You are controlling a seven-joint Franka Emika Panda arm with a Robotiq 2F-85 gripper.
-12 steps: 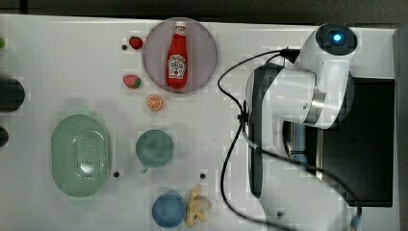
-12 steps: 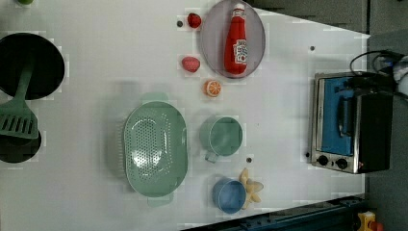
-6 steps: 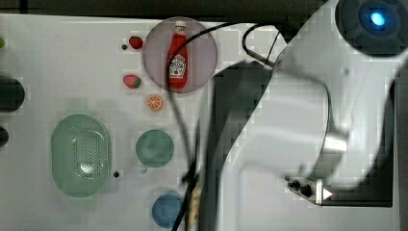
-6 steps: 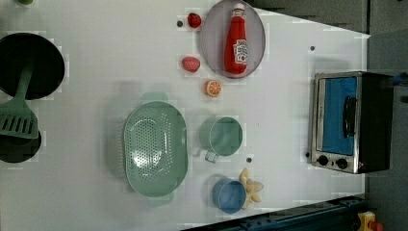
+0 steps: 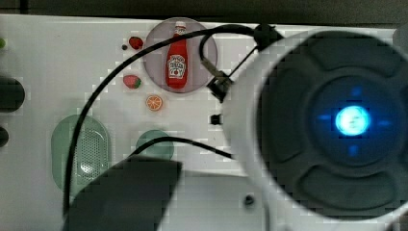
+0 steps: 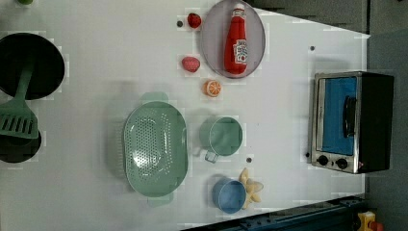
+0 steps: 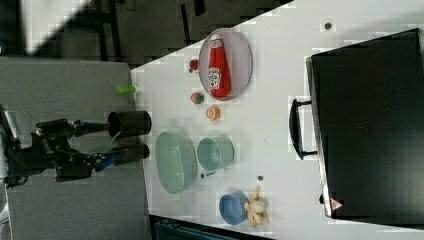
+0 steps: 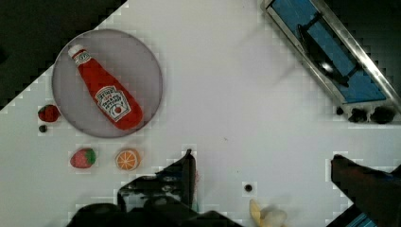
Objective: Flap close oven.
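Top view first: the frame is crowded by the white robot arm (image 5: pixel 298 144) with its glowing blue light, and behind it a red ketchup bottle (image 5: pixel 177 60) is seen lying on a round grey plate (image 5: pixel 155 45) on the white counter (image 5: pixel 57 62).

Left view next: the large black box-shaped toaster oven with a silver metal front frame (image 6: pixel 353 121) is seen at the left view's right edge of the counter, well apart from the plate, the pale green colander (image 6: pixel 155 144) and the green mug (image 6: pixel 223 136). Its blue-tinted flap door (image 6: pixel 339 115) appears flush within the frame, with the black bar handle (image 6: pixel 350 116) across it and the knobs beside it — so the flap is judged to be already up, or very nearly.

Right view: the oven's black top is seen from above, and the bar handle is shown standing proud of the front face.

Wrist view: the black claw (image 8: pixel 265 184) is seen with its two fingers spread wide apart and nothing between them, above bare counter and well short of the oven.

As for handling, the oven is judged heavy and stiff, unlikely to slide under a light push. The glass flap is hinged and smooth — possibly slippery and breakable — so a push is best made on the rigid bar handle or the metal edge beside it.
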